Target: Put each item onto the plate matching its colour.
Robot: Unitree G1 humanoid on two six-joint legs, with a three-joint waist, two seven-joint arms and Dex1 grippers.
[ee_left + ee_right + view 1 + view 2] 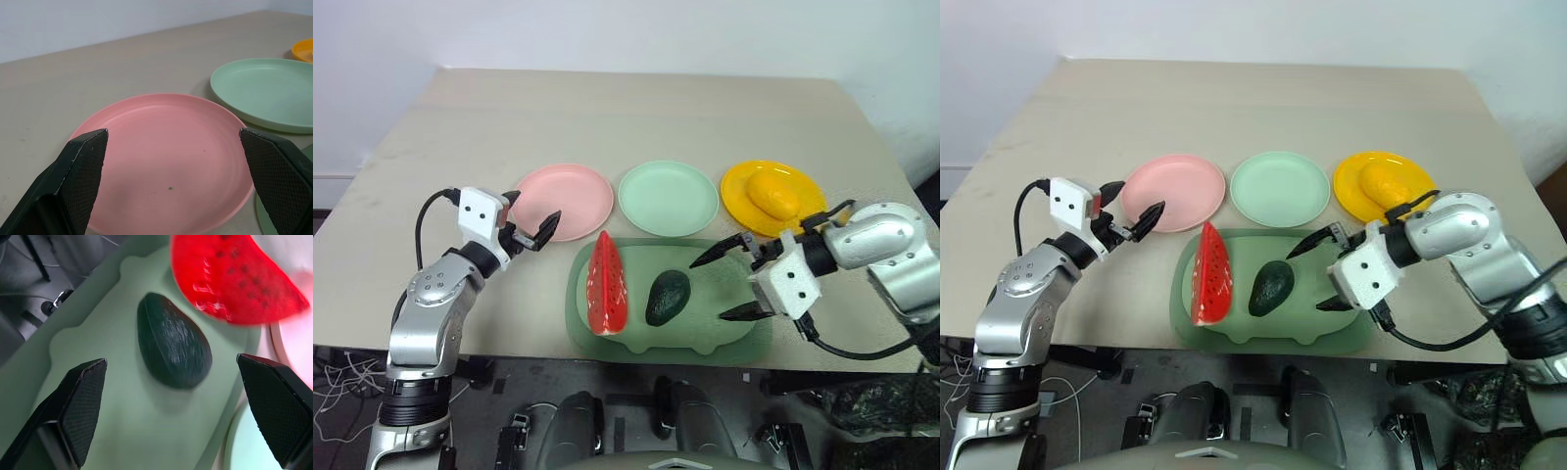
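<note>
Right gripper hanging wide open and empty over mat, watermelon showing cut off beside avocado

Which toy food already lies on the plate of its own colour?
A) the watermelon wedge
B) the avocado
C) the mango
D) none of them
C: the mango rests on the yellow plate, while the watermelon wedge and the avocado lie side by side on the green mat, and the pink plate and the mint green plate hold nothing.
</note>
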